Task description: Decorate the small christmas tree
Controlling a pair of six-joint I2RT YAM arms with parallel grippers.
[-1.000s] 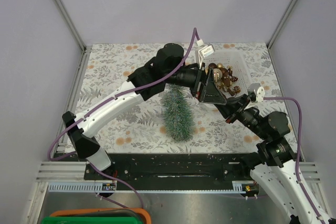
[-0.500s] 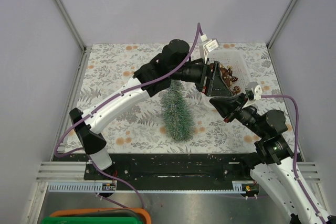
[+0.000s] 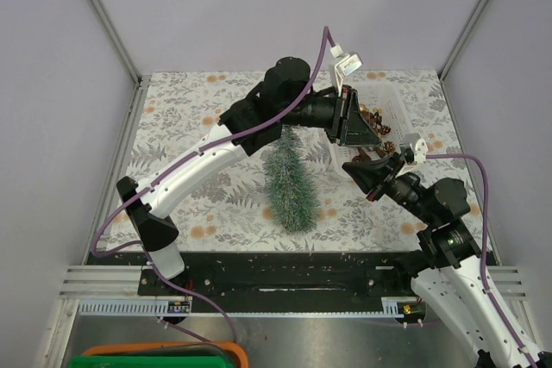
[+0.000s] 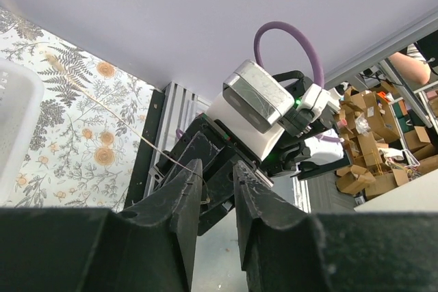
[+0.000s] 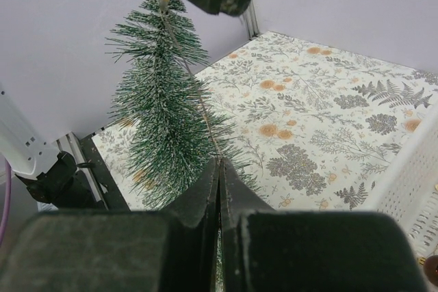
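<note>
- Pale walls (image 3: 259, 15) on three sides, fern-and-flower printed worktop (image 3: 181, 127) between them, black rail (image 3: 276, 269) along its near edge.
- Left arm (image 3: 207, 157) stretched from the near left across to the far right; right arm (image 3: 448, 213) bent in from the near right, its end close to the left one's.
- Small christmas tree (image 3: 291, 183) on the worktop near the middle, just left of both grippers, narrow tip to the far side, wide end to the rail; lying or standing, cannot tell.
- White basket (image 3: 398, 114) at the far right, partly hidden behind the left arm, brown and gold baubles (image 3: 379, 124) inside.
- Right gripper (image 5: 219, 162) clenched on a thin thread (image 5: 188, 73), drawn up from it to the left gripper (image 4: 217, 169).
- Left gripper with a narrow gap between the jaws, the thread touching one fingertip; held or only touched, cannot tell.
</note>
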